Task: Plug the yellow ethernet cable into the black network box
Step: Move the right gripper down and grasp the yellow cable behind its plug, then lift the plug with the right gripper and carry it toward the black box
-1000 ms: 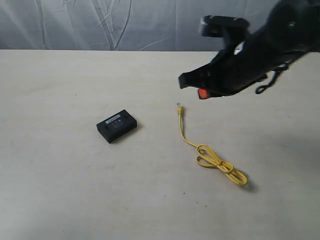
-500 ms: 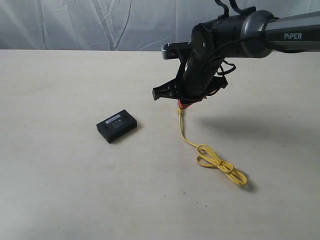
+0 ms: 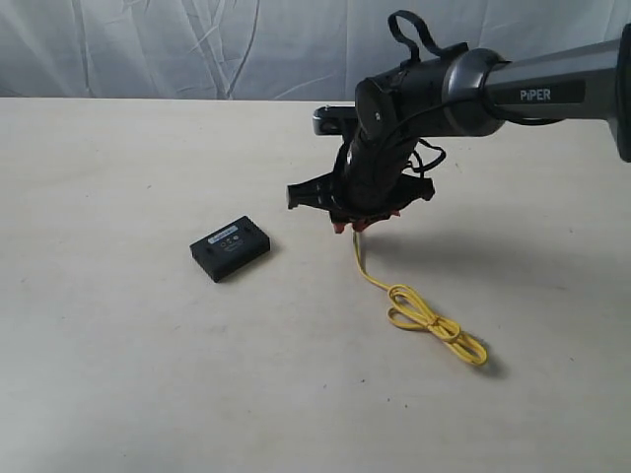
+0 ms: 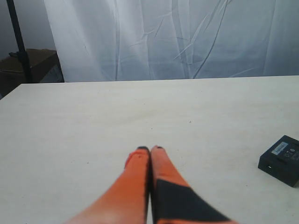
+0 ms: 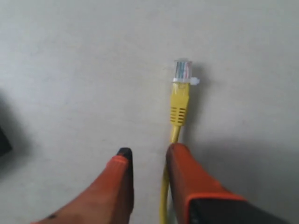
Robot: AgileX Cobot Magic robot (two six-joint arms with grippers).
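The yellow ethernet cable (image 3: 419,313) lies on the table, looped at its near end, its straight part running up under my right gripper (image 3: 353,223). In the right wrist view the clear plug (image 5: 182,71) and yellow boot lie just ahead of the open right gripper (image 5: 149,151); the cord passes between the orange fingers (image 5: 184,172), close against one of them. The black network box (image 3: 230,247) sits to the left of that gripper, apart from the cable. The left wrist view shows the box (image 4: 282,159) at its edge and the left gripper (image 4: 150,149) shut on nothing.
A pale tabletop (image 3: 118,335) carries everything; a white cloth backdrop (image 3: 197,49) hangs behind it. The right arm (image 3: 532,94) reaches in from the right above the table. A dark stand and a brown box (image 4: 28,65) sit beyond the table's far corner.
The right arm swung in from the upper right and came down over the cable's plug end, its fingers now straddling the cord. Cable and box have not moved.
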